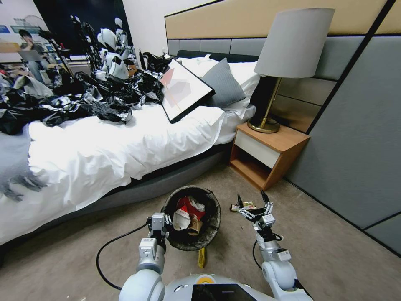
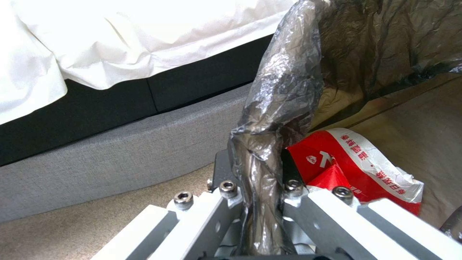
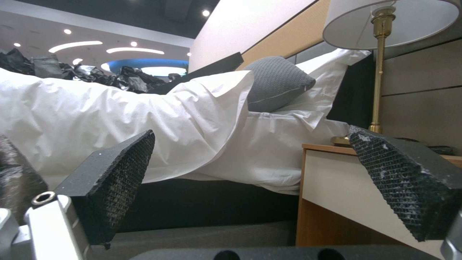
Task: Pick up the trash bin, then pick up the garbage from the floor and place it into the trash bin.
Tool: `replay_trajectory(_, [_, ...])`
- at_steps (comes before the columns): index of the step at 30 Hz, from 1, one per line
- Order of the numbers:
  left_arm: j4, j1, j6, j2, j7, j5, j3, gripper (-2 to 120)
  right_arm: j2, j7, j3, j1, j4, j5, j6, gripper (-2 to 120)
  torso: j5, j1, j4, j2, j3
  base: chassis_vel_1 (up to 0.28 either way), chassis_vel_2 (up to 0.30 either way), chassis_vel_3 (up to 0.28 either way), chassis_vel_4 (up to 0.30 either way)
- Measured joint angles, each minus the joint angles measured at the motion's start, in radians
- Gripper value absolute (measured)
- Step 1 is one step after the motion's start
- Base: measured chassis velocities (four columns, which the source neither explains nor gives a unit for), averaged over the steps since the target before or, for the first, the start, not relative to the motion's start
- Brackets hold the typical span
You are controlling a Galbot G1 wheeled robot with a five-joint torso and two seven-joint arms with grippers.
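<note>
Bedside floor: trash bin in left hand.

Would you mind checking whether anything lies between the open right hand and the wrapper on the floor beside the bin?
Nothing visible does: the right hand hangs open over bare carpet, with the wrapper just beyond its fingertips.

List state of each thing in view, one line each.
trash bin: upright, bag-lined, holds red-and-white wrapper and paper.
left gripper: shut on the bin's rim.
right gripper: open, empty, pointing ahead.
snack packet: on the floor beside the bin.
lamp: upright on nightstand.
</note>
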Motion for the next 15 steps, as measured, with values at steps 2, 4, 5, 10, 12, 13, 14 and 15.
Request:
replay_trajectory(2, [0.000,0.001,0.000,0.000,0.000,0.000,0.000,0,-0.002,0.006,0.002,0.005,0.000,0.000,-0.008,100,0.0000,0.000,0.0000,0.000,0.000,0.000,0.000,0.000,0.000])
replay_trajectory(4, [-0.002,0.001,-0.001,0.002,0.001,0.001,0.000,0,-0.008,0.026,0.003,0.019,0.000,0.000,-0.031,100,0.0000,0.000,0.0000,0.000,0.000,0.000,0.000,0.000,0.000])
replay_trajectory(5, [-0.002,0.001,-0.001,0.002,0.001,0.001,0.000,0,-0.008,0.026,0.003,0.019,0.000,0.000,-0.031,100,0.0000,0.000,0.0000,0.000,0.000,0.000,0.000,0.000,0.000])
replay_trajectory(10, [-0.002,0.001,-0.002,0.001,0.001,0.001,0.000,0,-0.020,0.077,0.007,0.065,0.004,0.000,-0.104,100,0.0001,0.000,0.0000,0.000,0.000,0.000,0.000,0.000,0.000])
replay_trajectory(12, [-0.002,0.001,-0.003,0.001,0.001,0.001,0.000,0,-0.025,0.100,0.004,0.083,0.008,0.002,-0.160,100,0.0000,0.000,0.0001,0.000,0.000,0.000,0.000,0.000,0.000])
replay_trajectory(13, [-0.002,0.001,-0.003,0.001,0.001,0.001,0.000,0,-0.030,0.121,0.000,0.095,0.013,0.002,-0.211,100,0.0001,0.000,0.0003,0.000,0.000,0.000,0.000,0.000,0.000])
replay_trajectory(14, [-0.002,0.001,-0.003,0.001,0.002,0.001,0.000,0,-0.036,0.138,-0.003,0.107,0.016,0.002,-0.264,100,0.0000,0.000,0.0002,0.000,0.000,0.000,0.000,0.000,0.000])
replay_trajectory(15, [-0.003,0.001,-0.003,0.001,0.001,0.001,-0.001,0,-0.041,0.156,-0.006,0.117,0.018,0.002,-0.306,100,0.0001,0.000,0.0002,0.000,0.000,0.000,0.000,0.000,0.000])
